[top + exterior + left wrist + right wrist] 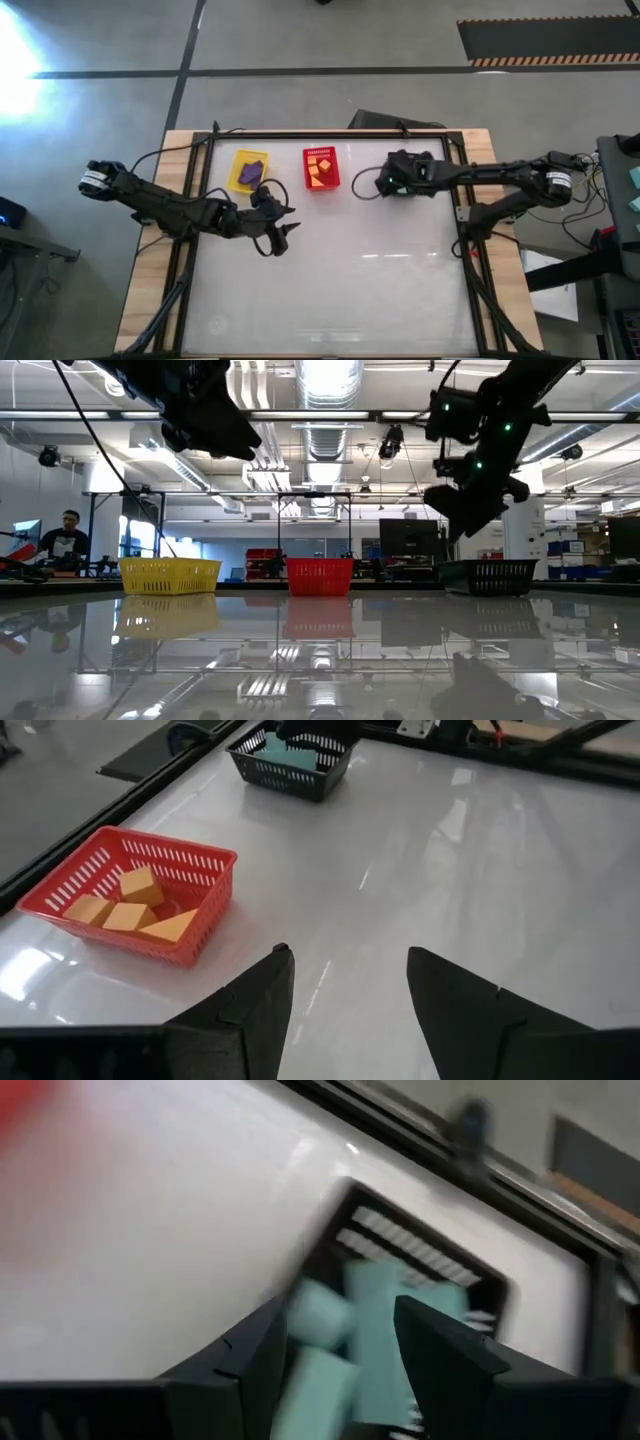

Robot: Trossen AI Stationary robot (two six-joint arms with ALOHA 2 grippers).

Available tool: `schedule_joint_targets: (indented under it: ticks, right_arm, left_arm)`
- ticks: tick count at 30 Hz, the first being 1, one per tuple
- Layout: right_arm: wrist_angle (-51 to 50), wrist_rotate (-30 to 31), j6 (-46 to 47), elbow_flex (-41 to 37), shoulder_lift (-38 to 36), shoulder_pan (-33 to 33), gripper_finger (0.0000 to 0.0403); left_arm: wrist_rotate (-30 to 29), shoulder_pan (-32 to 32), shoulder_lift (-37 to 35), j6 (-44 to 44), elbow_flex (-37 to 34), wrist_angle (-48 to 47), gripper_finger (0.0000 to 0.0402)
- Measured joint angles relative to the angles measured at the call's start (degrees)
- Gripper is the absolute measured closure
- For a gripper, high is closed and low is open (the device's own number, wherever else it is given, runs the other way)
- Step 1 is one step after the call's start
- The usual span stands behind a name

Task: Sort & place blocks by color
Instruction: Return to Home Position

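Several orange blocks (125, 910) lie in the red basket (200, 935); it also shows in the high view, red basket (321, 168). Purple blocks (252, 171) lie in the yellow basket (240, 160). Teal blocks (375, 1320) fill the black basket (420, 1245). My right gripper (335, 1308) hangs open just above that basket, its fingers on either side of the teal blocks below. My left gripper (345, 955) is open over bare table, near the red basket, and holds nothing. In the high view my left gripper (283, 234) sits left of centre.
The three baskets stand in a row along the table's far edge: yellow basket (170, 575), red basket (320, 575), black basket (488, 575). The white tabletop (350, 280) stretches toward the near edge inside a dark frame. A person (66, 538) sits far off in the room.
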Motion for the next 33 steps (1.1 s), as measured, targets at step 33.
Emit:
schedule_joint_targets:
  ticks: [33]
  right_arm:
    - [62.5,-26.8,-40.8,-25.9,-8.0,19.2,0.036]
  left_arm:
    - [26.2,4.4,-21.8,27.0,-24.9,18.1,0.0328]
